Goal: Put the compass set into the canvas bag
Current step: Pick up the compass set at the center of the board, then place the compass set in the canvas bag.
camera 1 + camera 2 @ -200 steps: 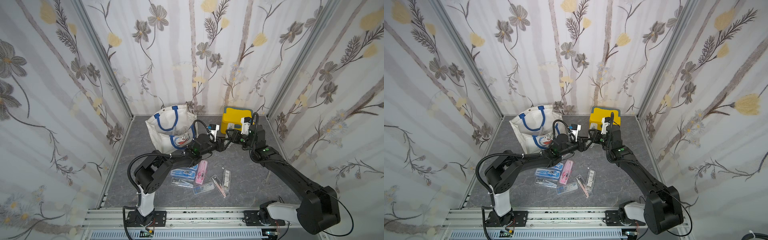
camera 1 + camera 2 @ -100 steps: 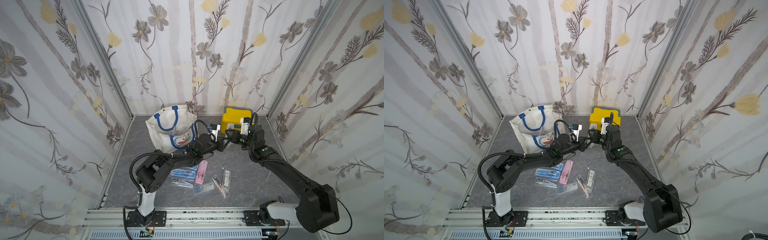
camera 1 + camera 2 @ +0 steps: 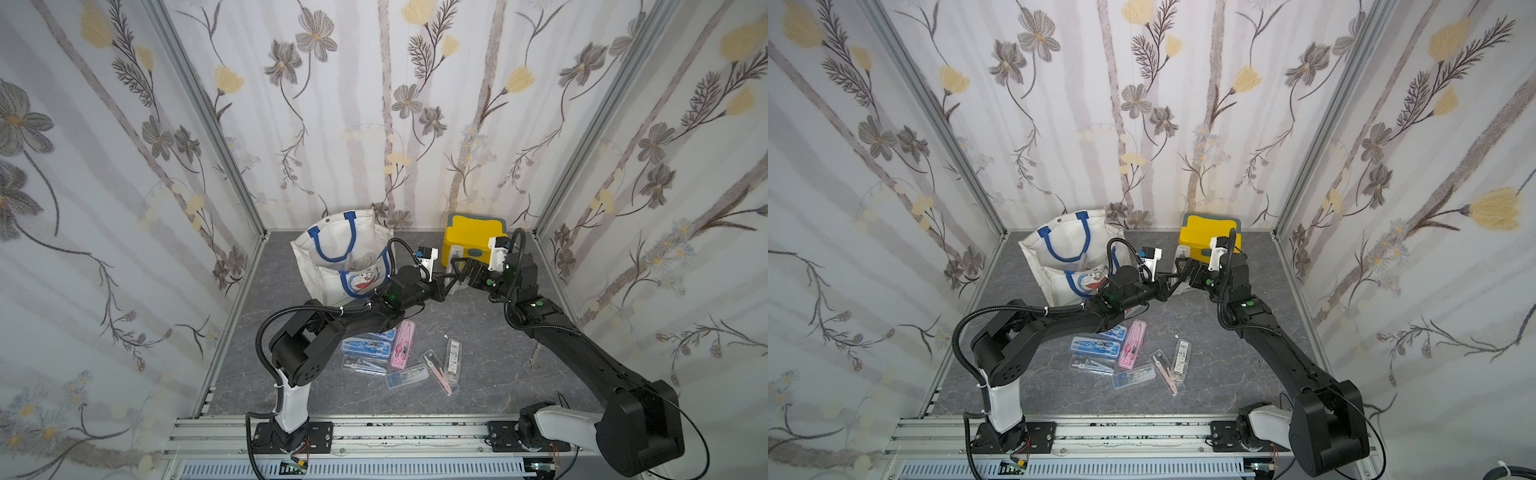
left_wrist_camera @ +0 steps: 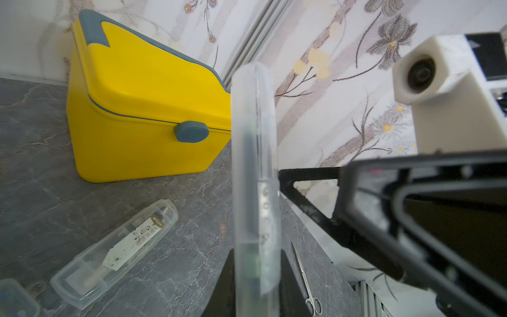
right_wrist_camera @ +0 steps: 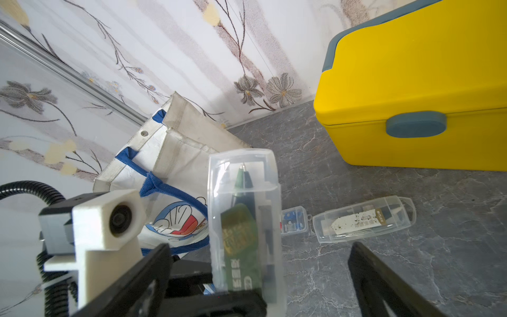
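Case (image 5: pixel 242 219), clear plastic, seemingly stiff, light and slick, stood pinched at one end by my left gripper (image 3: pixel 443 290); right gripper (image 3: pixel 459 270) gaped wide.

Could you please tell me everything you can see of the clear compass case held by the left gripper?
The compass case is a slim, see-through plastic box with rounded corners. Inside lie a dark green compass with a metal tip and a green printed card. It stands upright in the air above the grey floor, close to the yellow box, with the canvas bag on its other side. The left gripper is shut on its lower end; the right gripper is open, its fingers on either side without gripping it.
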